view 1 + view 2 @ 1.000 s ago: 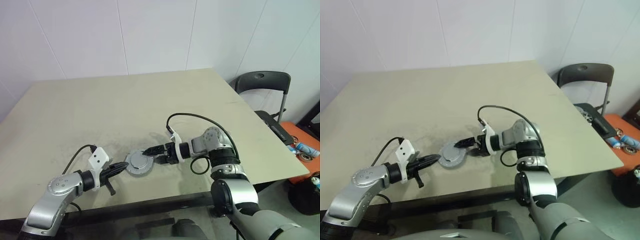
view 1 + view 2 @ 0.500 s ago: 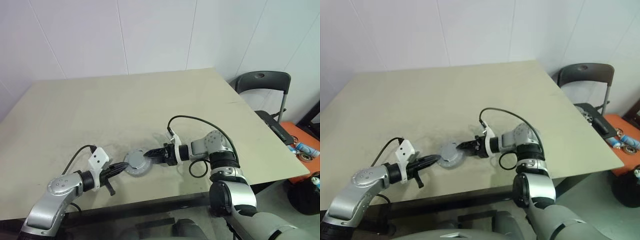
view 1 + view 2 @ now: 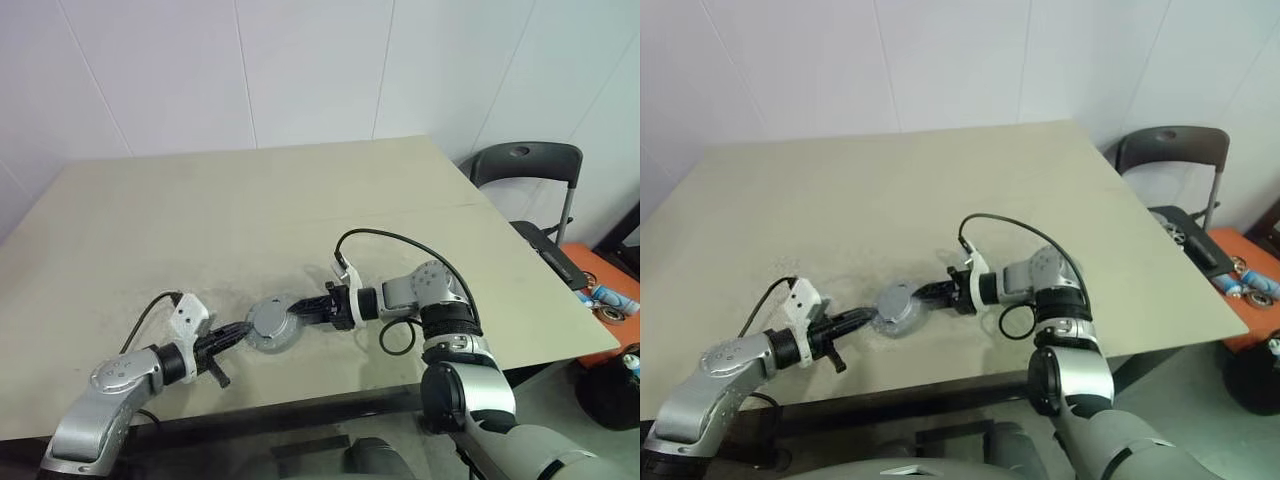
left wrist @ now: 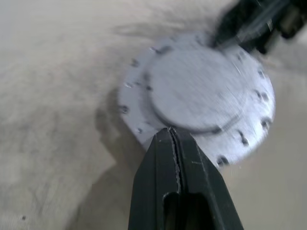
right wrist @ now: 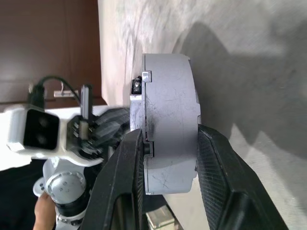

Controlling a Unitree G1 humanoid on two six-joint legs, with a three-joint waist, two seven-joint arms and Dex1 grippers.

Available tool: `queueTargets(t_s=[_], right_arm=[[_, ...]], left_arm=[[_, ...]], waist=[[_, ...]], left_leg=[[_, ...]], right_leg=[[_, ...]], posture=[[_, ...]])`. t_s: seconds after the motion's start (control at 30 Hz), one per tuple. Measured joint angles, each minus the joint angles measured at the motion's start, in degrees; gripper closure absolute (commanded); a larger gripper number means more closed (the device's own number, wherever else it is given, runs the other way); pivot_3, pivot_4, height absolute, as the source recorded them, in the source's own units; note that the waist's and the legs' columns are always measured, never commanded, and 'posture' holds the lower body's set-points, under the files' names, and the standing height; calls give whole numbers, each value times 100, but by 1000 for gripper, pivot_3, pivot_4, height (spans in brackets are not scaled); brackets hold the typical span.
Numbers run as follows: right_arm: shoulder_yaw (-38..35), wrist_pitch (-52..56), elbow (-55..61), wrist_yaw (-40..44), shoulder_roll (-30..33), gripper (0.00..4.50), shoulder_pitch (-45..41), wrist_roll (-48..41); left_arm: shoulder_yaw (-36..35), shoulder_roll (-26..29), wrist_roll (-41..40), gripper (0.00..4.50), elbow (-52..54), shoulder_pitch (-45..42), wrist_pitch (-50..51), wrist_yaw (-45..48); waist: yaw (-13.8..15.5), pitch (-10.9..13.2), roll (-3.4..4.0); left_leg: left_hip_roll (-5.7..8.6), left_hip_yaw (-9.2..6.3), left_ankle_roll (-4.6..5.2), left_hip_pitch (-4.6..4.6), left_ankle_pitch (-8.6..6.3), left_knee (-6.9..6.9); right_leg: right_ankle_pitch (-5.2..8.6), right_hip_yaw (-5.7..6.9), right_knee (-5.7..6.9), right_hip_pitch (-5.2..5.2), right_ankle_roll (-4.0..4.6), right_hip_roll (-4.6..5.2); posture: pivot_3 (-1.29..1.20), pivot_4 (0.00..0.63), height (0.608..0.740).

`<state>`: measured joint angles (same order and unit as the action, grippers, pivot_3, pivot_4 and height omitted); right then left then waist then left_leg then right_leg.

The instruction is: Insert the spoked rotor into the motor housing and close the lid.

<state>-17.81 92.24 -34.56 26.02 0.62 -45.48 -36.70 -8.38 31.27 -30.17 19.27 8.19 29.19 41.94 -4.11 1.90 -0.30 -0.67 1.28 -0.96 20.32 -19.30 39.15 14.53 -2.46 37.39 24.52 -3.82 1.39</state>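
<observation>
Near the desk (image 3: 150, 230) front edge, motor housing (image 3: 272, 325) lying flat, pinched top and bottom by the right claw (image 5: 168, 143), with the clenched left claw (image 4: 172, 139) tip touching its opposite rim.

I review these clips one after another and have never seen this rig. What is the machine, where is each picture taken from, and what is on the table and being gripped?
This is a two-armed humanoid robot. Two pictures come from a pair of cameras on its head, looking down over its arms at a beige table. The other two come from cameras on the wrists, looking along each gripper's black fingers.

On the table sits one round silver-grey assembly: the motor housing with the lid on top. The right gripper has a finger on each flat face, gripping the assembly edge-on. The left gripper is shut, holds nothing, and its tip is at the assembly's rim. A dark chair stands beside the table.
</observation>
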Motion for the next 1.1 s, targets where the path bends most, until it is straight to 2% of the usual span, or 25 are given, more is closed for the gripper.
queueTargets(t_s=[0.27, 0.5, 0.67, 1.0, 1.1], right_arm=[[102, 3, 0, -101, 66, 3325, 4, -456], [45, 2, -1, -249, 125, 3325, -153, -709], [-295, 2, -5, -291, 322, 3325, -562, -747], [-533, 1, -113, -301, 494, 3325, -722, -743], [-550, 1, -124, -302, 490, 3325, -816, -745]], left_arm=[[-1537, -289, -1576, 4500, 118, 18, 1115, -1002], [-2065, -476, -3075, 4500, 101, 140, 1857, -1223], [-2060, -543, -3696, 3014, 70, 469, 2070, -1059], [-2055, -704, -4436, 18, -403, 733, 2237, -691], [-2054, -733, -4767, 0, -433, 730, 2321, -686]], waist=[[2, -1, -1], [3, 0, -2], [1, 0, -2], [-3, 1, 0], [-6, 2, 0]], left_leg=[[0, 0, 1, 3, -1, 0], [2, 0, 2, 4, -1, 0], [3, 0, 2, 4, -1, -2], [-6, 1, 2, 5, -1, -3], [-8, 1, 2, 5, -1, -3]], right_leg=[[-2, 0, -6, 0, -3, 3], [-2, 0, -8, 0, -3, 3], [-1, 0, -13, 0, -2, -1], [-1, -2, -21, 0, -2, -27], [-1, -4, -21, 0, -2, -29]], posture=[[0, 0, 740], [0, 0, 740], [0, 0, 740], [0, 0, 740], [0, 0, 740]])
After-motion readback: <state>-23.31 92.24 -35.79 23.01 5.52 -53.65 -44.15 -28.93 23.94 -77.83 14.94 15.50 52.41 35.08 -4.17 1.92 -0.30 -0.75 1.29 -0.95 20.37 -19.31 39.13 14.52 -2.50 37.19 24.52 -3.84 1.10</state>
